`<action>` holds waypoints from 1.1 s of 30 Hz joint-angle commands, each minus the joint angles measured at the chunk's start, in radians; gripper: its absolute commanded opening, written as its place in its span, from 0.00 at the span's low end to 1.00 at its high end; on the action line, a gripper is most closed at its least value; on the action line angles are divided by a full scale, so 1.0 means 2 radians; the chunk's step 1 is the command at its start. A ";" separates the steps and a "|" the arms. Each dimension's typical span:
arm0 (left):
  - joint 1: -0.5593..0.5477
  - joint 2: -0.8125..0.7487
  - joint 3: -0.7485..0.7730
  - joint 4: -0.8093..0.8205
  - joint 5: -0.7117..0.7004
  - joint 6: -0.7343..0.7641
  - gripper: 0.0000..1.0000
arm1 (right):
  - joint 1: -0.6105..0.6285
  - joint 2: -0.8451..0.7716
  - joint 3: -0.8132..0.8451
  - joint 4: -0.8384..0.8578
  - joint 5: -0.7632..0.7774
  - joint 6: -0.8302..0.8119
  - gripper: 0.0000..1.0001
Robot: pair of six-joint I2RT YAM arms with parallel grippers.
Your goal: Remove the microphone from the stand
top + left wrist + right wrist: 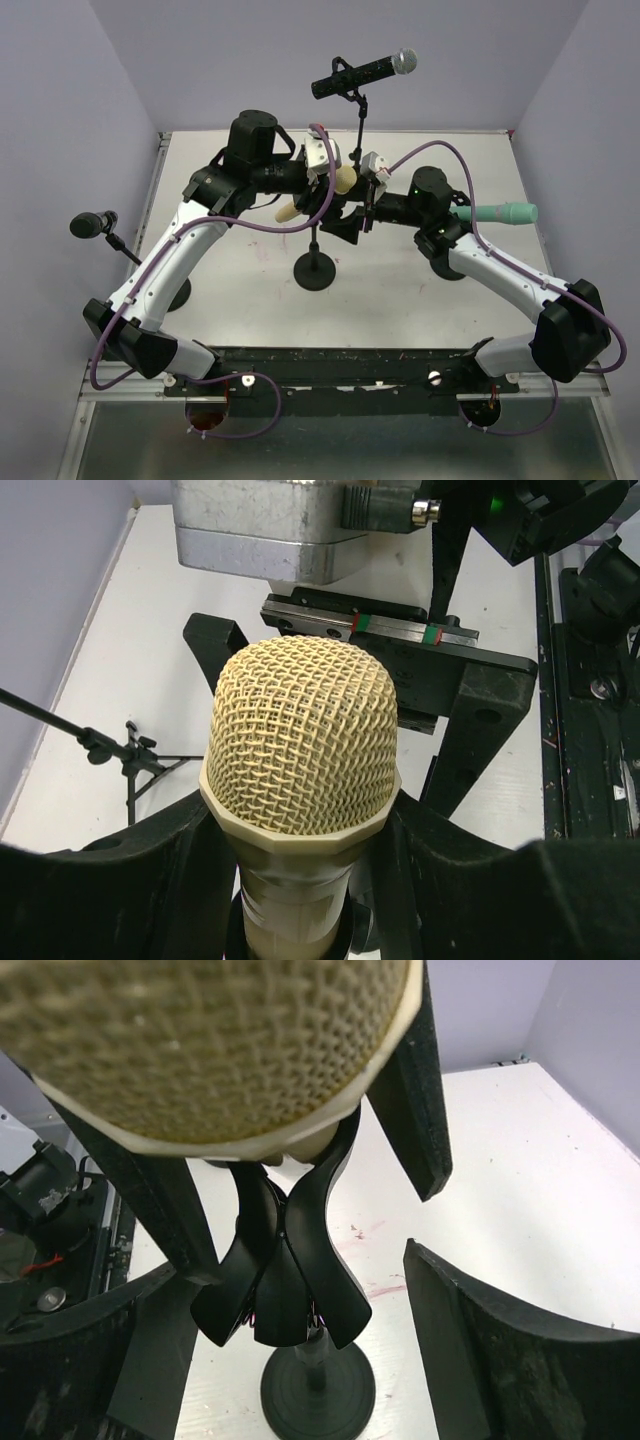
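We have the cream microphone point(300, 740) up at the centre of the table point(240, 300), its mesh head highest and its tail slanting toward 8 o'clock in the overhead view, with the stand point(314, 272) base at 6 o'clock of the head. The left gripper point(300, 825) is clamped on the handle just under the head collar, one finger tight against each side. The right gripper point(295, 1300) faces it from 3 o'clock with its jaws wide apart on either side of the forked clip point(285, 1260), touching nothing we can make out. The handle is still seated in that clip. Our main worry is the stand. With nothing bracing it, a pull that is not in line with the clip would drag the stand along and tip it on its small round base. The second risk is crowding, since the two grippers sit nose to nose and a careless lift could knock the fingers together. A high lift toward 12 o'clock could also meet the black microphone point(362, 72) on its tall pole. The purple cable point(290, 226) loops past the tail and could snag. The grip is on a smooth collar, so the microphone could slip if the clip resists.
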 commanded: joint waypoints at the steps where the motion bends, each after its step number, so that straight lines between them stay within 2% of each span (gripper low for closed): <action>1: -0.003 -0.014 -0.007 0.008 0.006 -0.010 0.00 | 0.003 0.000 -0.001 0.009 -0.001 0.009 0.86; 3: -0.004 -0.016 -0.009 0.013 0.005 -0.017 0.00 | 0.004 0.003 0.003 0.006 -0.001 0.010 0.76; 4: -0.004 -0.017 -0.010 0.015 0.003 -0.019 0.00 | 0.003 0.003 0.004 0.005 -0.001 0.009 0.67; 6: -0.003 -0.017 -0.011 0.019 -0.001 -0.020 0.00 | 0.003 0.004 0.004 0.001 -0.001 0.009 0.44; 8: -0.004 -0.019 -0.011 0.021 -0.004 -0.021 0.00 | 0.003 0.004 0.006 -0.001 0.002 0.009 0.10; 9: -0.004 -0.020 -0.012 0.022 -0.005 -0.021 0.00 | 0.002 0.005 0.006 -0.003 0.005 0.025 0.01; 15: -0.003 -0.026 -0.008 0.046 -0.012 -0.044 0.00 | 0.003 0.004 0.003 -0.006 0.013 0.029 0.02; 17: -0.003 -0.026 -0.001 0.046 -0.011 -0.047 0.00 | 0.004 -0.003 -0.001 0.004 0.022 0.037 0.52; 18: -0.003 -0.025 0.001 0.046 -0.012 -0.047 0.00 | 0.003 -0.004 -0.002 0.017 0.025 0.046 0.71; 20: -0.002 -0.025 -0.002 0.045 -0.017 -0.044 0.00 | 0.002 -0.004 0.000 0.030 0.019 0.066 0.89; 22: -0.003 -0.025 -0.007 0.046 -0.024 -0.040 0.00 | 0.003 -0.004 0.002 0.045 0.013 0.084 0.91; 23: -0.003 -0.025 -0.009 0.047 -0.024 -0.040 0.00 | 0.003 -0.003 0.003 0.047 0.013 0.089 0.91; 26: -0.002 -0.026 -0.014 0.051 -0.029 -0.043 0.00 | 0.003 0.003 0.004 0.040 0.013 0.088 0.78; 28: -0.003 -0.027 -0.015 0.054 -0.032 -0.046 0.00 | 0.003 0.004 0.004 0.032 0.013 0.082 0.65; 31: -0.002 -0.028 -0.015 0.057 -0.039 -0.046 0.00 | 0.003 0.006 0.002 0.019 0.016 0.067 0.33; 32: -0.002 -0.029 -0.014 0.058 -0.043 -0.046 0.00 | 0.003 0.006 0.003 0.013 0.016 0.063 0.19; 33: -0.003 -0.030 -0.014 0.059 -0.045 -0.047 0.00 | 0.003 0.005 0.003 0.008 0.019 0.058 0.01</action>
